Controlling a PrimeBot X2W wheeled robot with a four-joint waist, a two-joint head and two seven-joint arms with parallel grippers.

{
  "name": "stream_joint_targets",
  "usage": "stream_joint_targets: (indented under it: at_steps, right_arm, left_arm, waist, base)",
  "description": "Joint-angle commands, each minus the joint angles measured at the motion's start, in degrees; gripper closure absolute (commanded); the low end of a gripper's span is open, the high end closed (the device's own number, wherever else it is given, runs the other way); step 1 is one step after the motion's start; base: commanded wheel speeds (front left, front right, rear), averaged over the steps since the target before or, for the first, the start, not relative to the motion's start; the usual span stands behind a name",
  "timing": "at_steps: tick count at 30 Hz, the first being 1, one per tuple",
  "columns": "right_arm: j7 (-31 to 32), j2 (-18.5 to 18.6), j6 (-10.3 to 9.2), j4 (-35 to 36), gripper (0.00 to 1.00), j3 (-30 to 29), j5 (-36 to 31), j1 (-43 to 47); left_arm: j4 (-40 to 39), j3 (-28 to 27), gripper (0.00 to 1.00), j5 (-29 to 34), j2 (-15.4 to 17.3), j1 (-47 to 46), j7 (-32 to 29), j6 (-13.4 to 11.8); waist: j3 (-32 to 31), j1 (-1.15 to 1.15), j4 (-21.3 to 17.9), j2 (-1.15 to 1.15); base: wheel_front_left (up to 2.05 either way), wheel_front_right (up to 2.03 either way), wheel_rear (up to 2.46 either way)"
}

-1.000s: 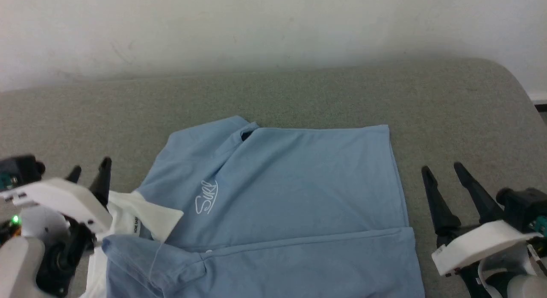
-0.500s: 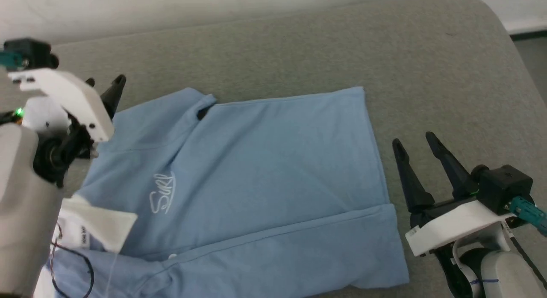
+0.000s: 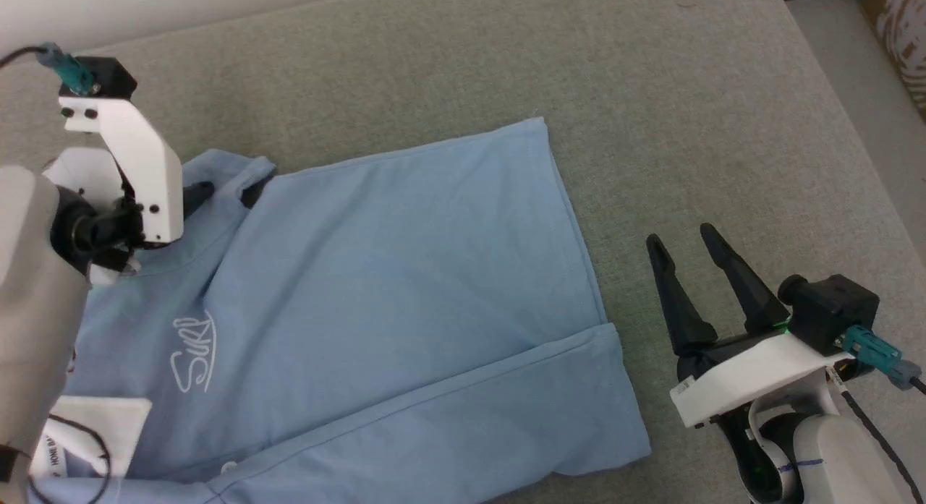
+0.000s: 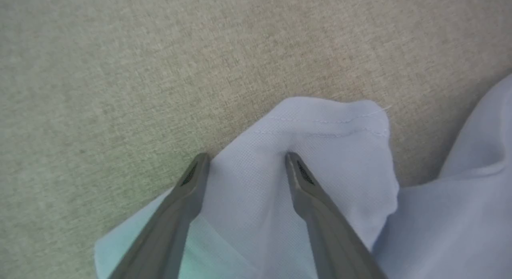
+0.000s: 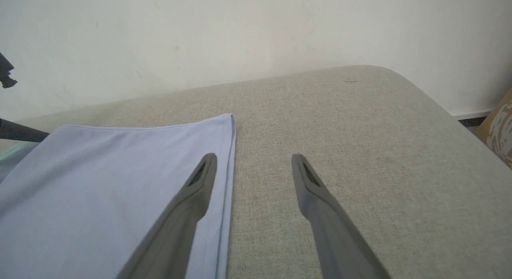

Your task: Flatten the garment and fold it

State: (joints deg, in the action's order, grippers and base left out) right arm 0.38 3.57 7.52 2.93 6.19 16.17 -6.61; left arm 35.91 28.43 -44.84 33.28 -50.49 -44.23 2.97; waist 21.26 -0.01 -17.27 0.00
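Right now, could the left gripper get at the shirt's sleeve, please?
Probably yes: the left gripper is open right over the sleeve of the garment, with nothing between them.

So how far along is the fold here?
Partly done: the garment lies flat, near side apparently folded over. In hand: the open left gripper straddles the far sleeve; the right gripper hovers open by the hem. Left: that sleeve and the remaining folds.

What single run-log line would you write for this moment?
shirt: near side folded over | left hand: open, at sleeve | right hand: open, empty, beside hem
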Motion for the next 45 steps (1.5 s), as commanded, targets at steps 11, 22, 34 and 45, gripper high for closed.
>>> stream_joint_targets:
  at_steps: [11, 22, 34, 45]
  right_arm:
    - [1.0, 0.4, -0.03, -2.4, 0.0, 0.5, 3.1, -3.0]
    - [16.0, 6.0, -0.03, -20.3, 0.0, 2.1, 12.5, -23.6]
    - [34.7, 9.8, -0.03, -39.5, 0.0, 9.4, 17.0, -41.7]
    - [36.4, 11.7, -0.03, -43.2, 1.0, 10.7, 19.0, -44.1]
  left_arm:
    - [4.4, 3.5, 1.0, 1.0, -0.3, 1.9, -4.1, 0.4]
    - [0.7, 0.9, 1.0, 1.5, -3.1, -2.0, 8.6, 0.1]
    - [-6.4, 1.1, 1.0, 2.2, -5.8, -4.7, 15.9, 1.8]
    - [-8.4, -0.2, 1.0, 1.5, -5.4, -2.9, 20.9, 1.7]
  waist:
    - [1.3, 0.01, -0.3, 0.0]
    - [2.3, 0.01, 7.1, 0.0]
    - [5.3, 0.01, 14.1, 0.0]
    - [3.2, 0.01, 15.2, 0.0]
  base:
    - [0.0, 0.0, 0.0]
    - [0.0, 0.0, 0.0]
    - [0.0, 0.0, 0.0]
    - [0.0, 0.0, 0.0]
